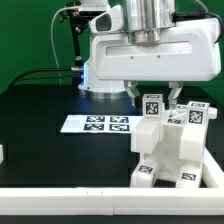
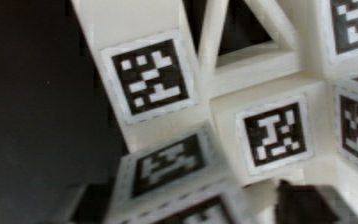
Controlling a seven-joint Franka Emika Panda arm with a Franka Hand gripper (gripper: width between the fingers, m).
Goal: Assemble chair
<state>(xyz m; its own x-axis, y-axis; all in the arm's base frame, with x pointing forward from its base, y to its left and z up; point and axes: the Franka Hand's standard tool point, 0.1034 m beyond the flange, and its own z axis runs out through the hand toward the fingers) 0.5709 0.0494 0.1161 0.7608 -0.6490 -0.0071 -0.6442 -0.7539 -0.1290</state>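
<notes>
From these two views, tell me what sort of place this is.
Most likely a robotics lab test bench: a black table against a green backdrop, a marker board of printed tags, and a tagged white chair under the claw.

Chair point(image 1: 168, 148) matte white all over, small black-and-white square tags point(image 1: 152, 106) on its blocks; wrist view same tags point(image 2: 153, 80) up close, black pixel pattern inside white border. Marker board point(image 1: 95, 124) white, two rows of black-and-white tags. Table point(image 1: 40, 110) black, white edge strip at front. Robot arm point(image 1: 150, 50) glossy white, gripper fingers point(image 1: 134, 93) grey. Backdrop point(image 1: 25, 35) green.
</notes>
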